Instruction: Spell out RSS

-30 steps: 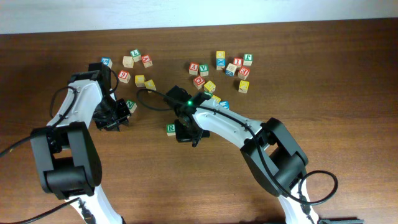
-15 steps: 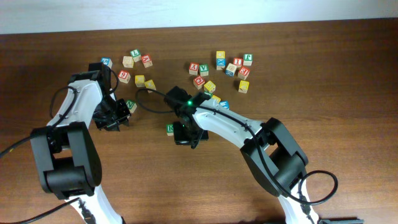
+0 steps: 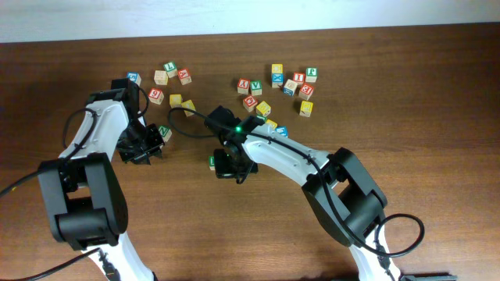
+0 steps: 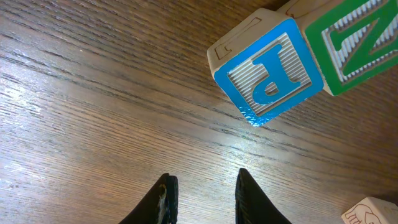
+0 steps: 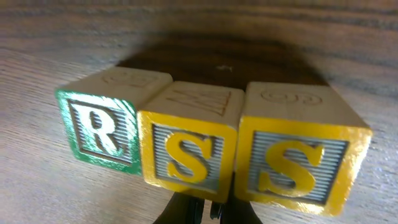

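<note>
Row of R cube (image 5: 99, 134), S cube (image 5: 186, 155), second S cube (image 5: 292, 165) sat touching on counter (image 5: 62, 50), axis crosswise just ahead of right fingers (image 5: 186, 214), pressed together, empty. Left fingers (image 4: 165, 199) stood apart, empty, farther off.

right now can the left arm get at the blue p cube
Probably yes: the blue P cube lies ahead of the left gripper, nothing between them. The green cube touching it crowds one side, and the jaws look too narrow.
</note>
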Action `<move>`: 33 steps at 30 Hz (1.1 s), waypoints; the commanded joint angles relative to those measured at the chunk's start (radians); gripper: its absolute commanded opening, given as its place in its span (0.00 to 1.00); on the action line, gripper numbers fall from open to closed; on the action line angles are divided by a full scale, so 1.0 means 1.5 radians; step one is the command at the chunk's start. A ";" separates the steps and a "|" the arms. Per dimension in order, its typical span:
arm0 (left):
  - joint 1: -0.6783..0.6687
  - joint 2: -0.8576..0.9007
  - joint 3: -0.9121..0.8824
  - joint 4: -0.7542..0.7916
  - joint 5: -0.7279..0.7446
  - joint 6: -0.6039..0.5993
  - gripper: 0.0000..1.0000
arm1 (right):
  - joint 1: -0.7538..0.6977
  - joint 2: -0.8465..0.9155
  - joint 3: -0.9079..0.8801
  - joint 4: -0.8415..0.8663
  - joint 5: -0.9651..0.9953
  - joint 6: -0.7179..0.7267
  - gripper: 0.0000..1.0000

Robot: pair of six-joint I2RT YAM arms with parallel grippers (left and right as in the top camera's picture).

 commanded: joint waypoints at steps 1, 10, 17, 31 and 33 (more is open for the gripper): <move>0.003 0.001 0.002 0.001 -0.005 -0.004 0.24 | 0.004 -0.007 0.006 0.004 0.002 0.018 0.04; 0.003 0.001 0.002 0.001 -0.005 -0.004 0.25 | 0.004 -0.007 0.006 0.008 0.001 0.019 0.04; 0.003 0.001 0.002 0.001 -0.005 -0.004 0.25 | 0.004 -0.007 0.006 0.013 0.001 0.019 0.04; 0.001 0.001 0.002 -0.005 0.000 0.000 0.11 | -0.002 -0.039 0.067 -0.074 0.001 -0.013 0.04; -0.004 0.001 0.001 -0.007 0.022 0.018 0.05 | -0.014 -0.042 0.094 -0.109 0.001 -0.033 0.04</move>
